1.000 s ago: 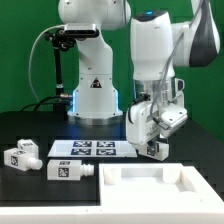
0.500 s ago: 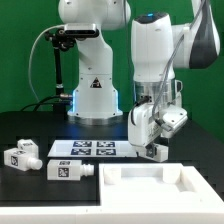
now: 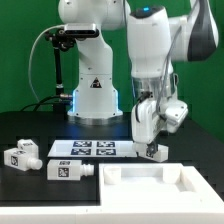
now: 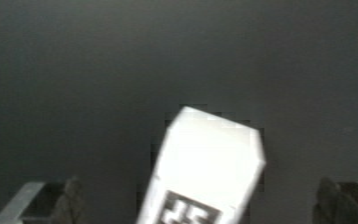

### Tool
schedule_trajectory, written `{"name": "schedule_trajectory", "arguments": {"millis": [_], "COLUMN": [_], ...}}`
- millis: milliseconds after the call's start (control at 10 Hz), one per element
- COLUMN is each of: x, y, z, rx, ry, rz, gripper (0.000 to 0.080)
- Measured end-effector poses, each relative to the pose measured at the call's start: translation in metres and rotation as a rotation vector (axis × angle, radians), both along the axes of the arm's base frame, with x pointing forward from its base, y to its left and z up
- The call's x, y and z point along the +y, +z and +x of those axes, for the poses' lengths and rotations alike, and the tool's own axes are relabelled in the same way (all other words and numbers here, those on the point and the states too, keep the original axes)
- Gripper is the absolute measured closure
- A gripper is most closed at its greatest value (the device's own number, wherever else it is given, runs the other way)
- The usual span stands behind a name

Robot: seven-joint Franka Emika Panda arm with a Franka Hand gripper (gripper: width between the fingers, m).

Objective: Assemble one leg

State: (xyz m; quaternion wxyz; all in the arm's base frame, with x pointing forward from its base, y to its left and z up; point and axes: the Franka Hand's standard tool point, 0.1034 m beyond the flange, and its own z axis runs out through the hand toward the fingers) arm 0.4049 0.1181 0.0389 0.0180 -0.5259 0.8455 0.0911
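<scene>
A white leg (image 3: 153, 151) with a black-and-white tag lies at the far edge of the large white panel (image 3: 150, 185), just below my gripper (image 3: 150, 138). In the wrist view the leg (image 4: 211, 165) lies tilted between my two fingers, with a dark gap on each side. My gripper (image 4: 197, 205) is open around the leg, and the fingertips (image 4: 51, 200) are apart from it. Three more legs are on the black table at the exterior view's left, two (image 3: 18, 156) farther left and one (image 3: 67, 169) nearer the panel.
The marker board (image 3: 90, 149) lies flat on the table in front of the robot's base (image 3: 95, 95). The large white panel with a raised rim fills the front right. A dark stand (image 3: 62, 60) rises at the back left.
My wrist and gripper have risen a little and turned slightly. The leg below them stays in the same spot by the panel's edge.
</scene>
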Motion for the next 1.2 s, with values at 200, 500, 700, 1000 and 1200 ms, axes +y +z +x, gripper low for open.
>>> {"name": "schedule_trajectory", "arguments": {"millis": [200, 500, 700, 1000, 1200], "x": [0.002, 0.002, 0.014, 0.032, 0.037], "y": [0.003, 0.002, 0.002, 0.007, 0.008], "z": [0.009, 0.007, 0.001, 0.001, 0.001], "rx": [-0.028, -0.007, 0.061, 0.064, 0.088], "ry": [0.141, 0.045, 0.039, 0.031, -0.045], "rz": [0.016, 0.009, 0.02, 0.017, 0.016], "gripper": [0.0151, 0.0151, 0.0151, 0.0151, 0.0151]}}
